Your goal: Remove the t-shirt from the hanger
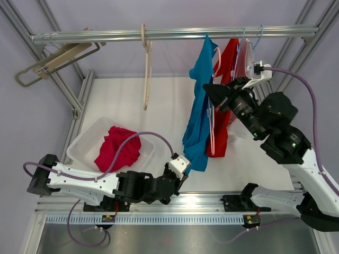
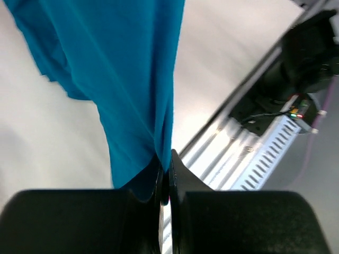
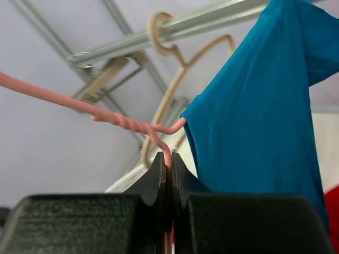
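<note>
A blue t-shirt [image 1: 198, 114] hangs from a pink wire hanger [image 1: 214, 121] below the rail. One shoulder of the shirt is still over the hanger's arm in the right wrist view [image 3: 254, 121]. My left gripper [image 1: 186, 168] is shut on the shirt's bottom hem, seen in the left wrist view [image 2: 132, 90] going between the fingers [image 2: 165, 174]. My right gripper [image 1: 209, 91] is shut on the pink hanger [image 3: 132, 127] just below its twisted neck.
A red garment [image 1: 226, 84] hangs behind the blue shirt on a blue hanger [image 1: 253, 39]. A clear bin [image 1: 85, 143] holds a red shirt [image 1: 117, 148] at the left. Empty wooden hangers [image 1: 146, 63] hang on the rail [image 1: 169, 34].
</note>
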Available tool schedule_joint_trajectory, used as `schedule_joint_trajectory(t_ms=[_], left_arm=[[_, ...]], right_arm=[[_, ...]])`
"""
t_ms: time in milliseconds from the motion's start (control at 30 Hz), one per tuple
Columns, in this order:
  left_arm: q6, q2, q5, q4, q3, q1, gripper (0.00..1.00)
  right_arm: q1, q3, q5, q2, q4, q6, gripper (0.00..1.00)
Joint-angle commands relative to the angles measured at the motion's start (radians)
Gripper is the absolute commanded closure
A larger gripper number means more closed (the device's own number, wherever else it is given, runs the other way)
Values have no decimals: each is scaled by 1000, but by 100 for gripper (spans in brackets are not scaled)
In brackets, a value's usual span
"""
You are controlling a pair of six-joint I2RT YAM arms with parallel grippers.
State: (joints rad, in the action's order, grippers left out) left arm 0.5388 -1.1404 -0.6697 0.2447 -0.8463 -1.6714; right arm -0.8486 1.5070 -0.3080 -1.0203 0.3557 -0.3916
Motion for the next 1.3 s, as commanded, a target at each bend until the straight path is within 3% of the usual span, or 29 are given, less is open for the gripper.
schedule_joint_trajectory(t_ms=[0, 100, 233, 367, 433, 467, 633, 733, 767, 800, 833, 867, 900, 1033, 1133, 1267], left_arm=[[-96, 21, -68, -11, -22, 44, 100], [-266, 57, -174, -115, -94, 87, 100], [-445, 85, -180, -338, -145, 182, 100], [-560, 13, -183, -545, -189, 298, 100], [-556, -36, -141, -584, -217, 347, 74], [-512, -92, -84, -587, -230, 401, 49], [-448, -249, 250, -673, -321, 440, 26], [-427, -303, 336, -739, -339, 440, 12], [-428, -308, 352, -766, -338, 440, 12], [-431, -312, 355, -777, -339, 440, 16], [-434, -309, 337, -783, -341, 440, 33], [-436, -302, 306, -768, -344, 437, 94], [-451, -289, 276, -757, -344, 432, 100], [-565, -174, 120, -734, -297, 369, 100], [-651, -67, -3, -601, -297, 296, 100], [-655, 152, -42, -389, -341, 269, 100]], right_arm=[[20, 105, 290, 60, 31, -18, 100], [20, 2, 401, 159, 25, -67, 100], [19, -102, 516, 285, 2, -131, 100], [20, -137, 608, 380, -11, -185, 100], [19, -133, 639, 397, -21, -214, 100], [20, -128, 680, 408, -29, -226, 100], [20, -129, 742, 430, -55, -274, 100], [19, -151, 760, 445, -72, -291, 100], [20, -160, 777, 453, -80, -297, 100], [19, -177, 782, 457, -89, -305, 100], [19, -182, 781, 463, -93, -308, 100], [19, -182, 755, 474, -80, -300, 100], [20, -171, 736, 482, -60, -290, 100], [20, -160, 704, 522, 9, -248, 100], [20, -154, 653, 586, 95, -225, 100], [19, -174, 604, 659, 248, -219, 100]])
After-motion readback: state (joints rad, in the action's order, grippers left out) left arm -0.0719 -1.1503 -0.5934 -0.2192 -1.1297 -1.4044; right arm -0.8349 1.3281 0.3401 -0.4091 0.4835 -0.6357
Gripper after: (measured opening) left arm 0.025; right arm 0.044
